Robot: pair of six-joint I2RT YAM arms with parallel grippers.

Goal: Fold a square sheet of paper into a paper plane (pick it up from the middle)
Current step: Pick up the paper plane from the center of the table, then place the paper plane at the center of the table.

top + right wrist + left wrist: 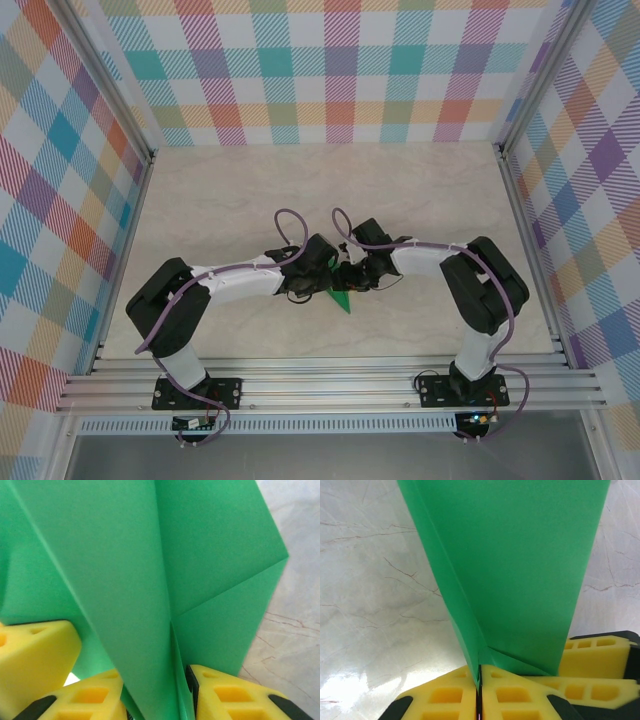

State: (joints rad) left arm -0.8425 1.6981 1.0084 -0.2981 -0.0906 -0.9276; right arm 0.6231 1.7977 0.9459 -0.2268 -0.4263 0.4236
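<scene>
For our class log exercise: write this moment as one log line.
left gripper: shut on green paper | right gripper: astride it, closure unclear

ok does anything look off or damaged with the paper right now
Nothing stands out. The green paper is part-folded, with clean, straight creases and no tears that I can see. The left claw is pinched shut on a folded edge, and the right claw straddles another fold.

Bright green paper plane, partly folded, long centre crease and diagonal folds showing, its narrow end nipped tight between the left fingers, fanning wider away from them, another creased part standing between the parted right fingers
</scene>
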